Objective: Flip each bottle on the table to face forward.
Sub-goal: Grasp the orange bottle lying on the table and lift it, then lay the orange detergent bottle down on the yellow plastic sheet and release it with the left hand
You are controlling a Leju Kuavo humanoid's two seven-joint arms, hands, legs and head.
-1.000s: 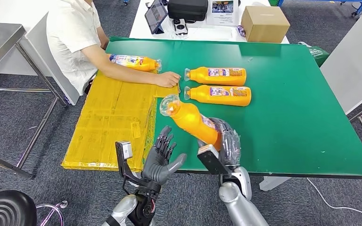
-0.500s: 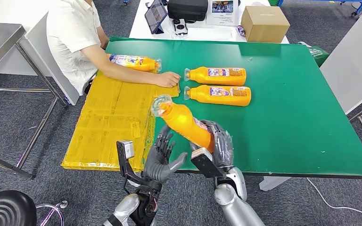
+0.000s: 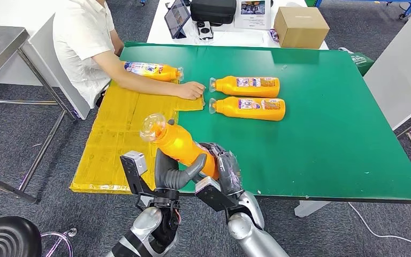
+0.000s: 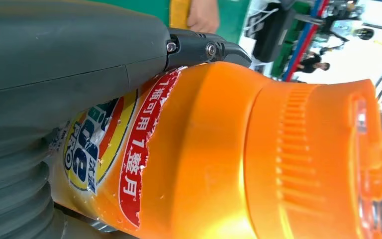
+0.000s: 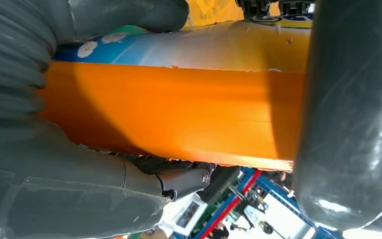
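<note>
Since a second ago the right hand has carried the held bottle (image 3: 179, 144) left, to the left hand: the left hand (image 3: 174, 174), still open, is now around its body beside the right hand (image 3: 222, 168), which grips the base, cap tilted up and away. Judged a handover from the right hand to the left. Count: four orange bottles, one held, two (image 3: 244, 85) (image 3: 247, 108) lying parallel at mid green table (image 3: 342, 123), one (image 3: 152, 70) farthest, behind the person's forearm (image 3: 150, 85)
</note>
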